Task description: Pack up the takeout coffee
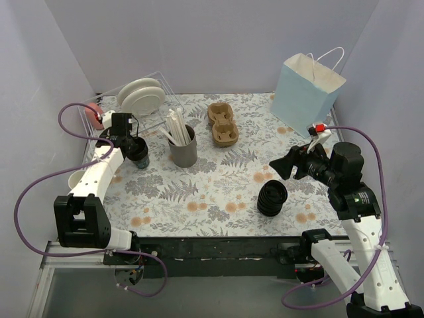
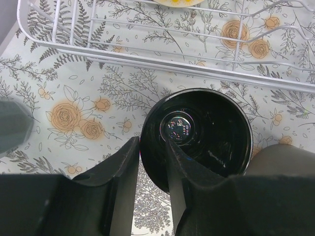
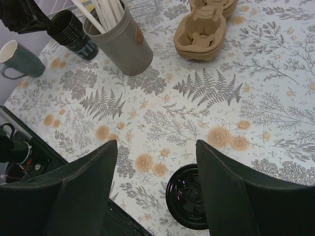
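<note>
Left hand (image 2: 151, 142) is down at the black paper cup (image 2: 211, 132), far left of the tabletop (image 1: 218, 179), just in front of the wire dish rack (image 2: 147, 60). Cup's open-topped: one finger inside the rim, one outside, wall btwn them. Can't tell if it's pinching. Right hand (image 3: 155, 147) hangs wide open, nothing in it, above the black lid stack (image 1: 272, 197) on the right side.
</note>
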`<state>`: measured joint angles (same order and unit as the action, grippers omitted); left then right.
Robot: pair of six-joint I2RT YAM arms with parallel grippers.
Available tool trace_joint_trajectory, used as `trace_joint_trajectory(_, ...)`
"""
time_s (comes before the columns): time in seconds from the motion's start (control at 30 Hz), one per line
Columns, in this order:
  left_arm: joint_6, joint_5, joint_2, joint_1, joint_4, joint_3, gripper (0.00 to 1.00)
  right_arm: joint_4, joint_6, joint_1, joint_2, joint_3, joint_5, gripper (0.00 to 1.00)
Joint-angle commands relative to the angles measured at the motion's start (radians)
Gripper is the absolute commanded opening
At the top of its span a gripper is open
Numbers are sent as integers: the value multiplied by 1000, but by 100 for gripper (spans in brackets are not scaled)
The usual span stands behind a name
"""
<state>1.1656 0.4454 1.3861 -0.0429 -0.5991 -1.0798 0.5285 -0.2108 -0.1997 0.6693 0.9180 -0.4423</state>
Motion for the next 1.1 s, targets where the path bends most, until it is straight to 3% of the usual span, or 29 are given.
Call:
trace_joint_trajectory(0.0, -12, -7, 8, 3, -11, -23, 27, -13, 16, -4, -2, 7, 11, 73)
trace_joint_trajectory(0.8, -18, -5, -7, 5, -14, -11, 16, 1, 24, -4, -8, 9, 20, 73)
trace_joint_trajectory(0.9, -23, -7, -6, 5, -27, -31, 16, -2, 24, -4, -7, 9, 22, 73)
trace_joint_trajectory(1.0, -24, -4, 1, 5, -34, -39, 25, -2, 24, -4, -5, 7, 22, 73)
trace_joint_trajectory(1.07, -26, -5, 2, 3, -39, -42, 25, -2, 24, -3, -7, 7, 22, 72)
